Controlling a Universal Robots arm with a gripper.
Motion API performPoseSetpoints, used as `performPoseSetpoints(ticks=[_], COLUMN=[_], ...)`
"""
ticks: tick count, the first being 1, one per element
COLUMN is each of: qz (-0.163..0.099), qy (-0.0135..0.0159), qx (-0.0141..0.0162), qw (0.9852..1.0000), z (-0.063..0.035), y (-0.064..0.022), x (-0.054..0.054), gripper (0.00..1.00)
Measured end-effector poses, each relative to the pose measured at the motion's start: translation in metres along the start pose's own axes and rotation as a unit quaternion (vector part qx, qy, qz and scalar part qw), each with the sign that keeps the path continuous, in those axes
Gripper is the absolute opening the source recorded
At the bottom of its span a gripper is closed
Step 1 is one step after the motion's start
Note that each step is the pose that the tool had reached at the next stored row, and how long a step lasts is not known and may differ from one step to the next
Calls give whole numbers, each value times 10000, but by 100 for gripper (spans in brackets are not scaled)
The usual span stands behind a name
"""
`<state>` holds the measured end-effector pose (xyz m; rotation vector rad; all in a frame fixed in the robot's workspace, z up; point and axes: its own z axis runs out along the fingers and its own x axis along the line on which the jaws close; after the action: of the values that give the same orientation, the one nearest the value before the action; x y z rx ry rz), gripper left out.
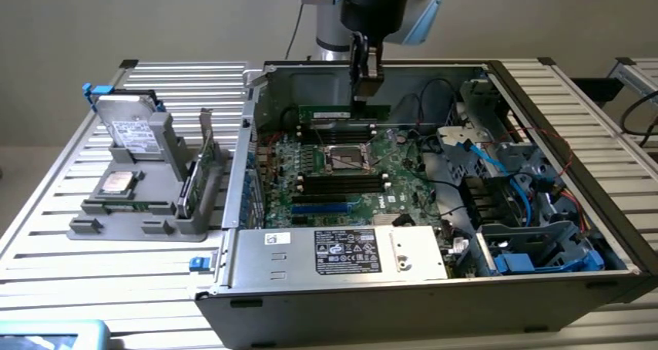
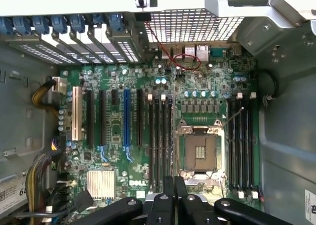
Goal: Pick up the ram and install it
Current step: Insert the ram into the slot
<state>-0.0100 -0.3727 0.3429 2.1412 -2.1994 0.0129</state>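
Motherboard [image 2: 197, 94]: "DELL" in white letters on the green board, beside the silver heatsink [image 2: 101, 183].
Power supply label [image 1: 347, 251]: lines of print and certification marks, none legible.
The ram [image 1: 344, 116]: white sticker, print illegible.
Case sticker [image 2: 12, 195]: a large "6", the rest cut off.

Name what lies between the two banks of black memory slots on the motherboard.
The empty CPU socket, in its metal frame, sits between them. The wrist view shows it plainly, and the exterior view agrees.
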Motion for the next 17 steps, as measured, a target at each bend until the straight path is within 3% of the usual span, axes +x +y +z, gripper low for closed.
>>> performPoseSetpoints(ticks=[9,17], qz=[5,3], qy=[124,169], qx=[11,31], qw=[9999,9999], z=[91,171], y=[-4,-7], x=[-5,0], gripper=[13,13])
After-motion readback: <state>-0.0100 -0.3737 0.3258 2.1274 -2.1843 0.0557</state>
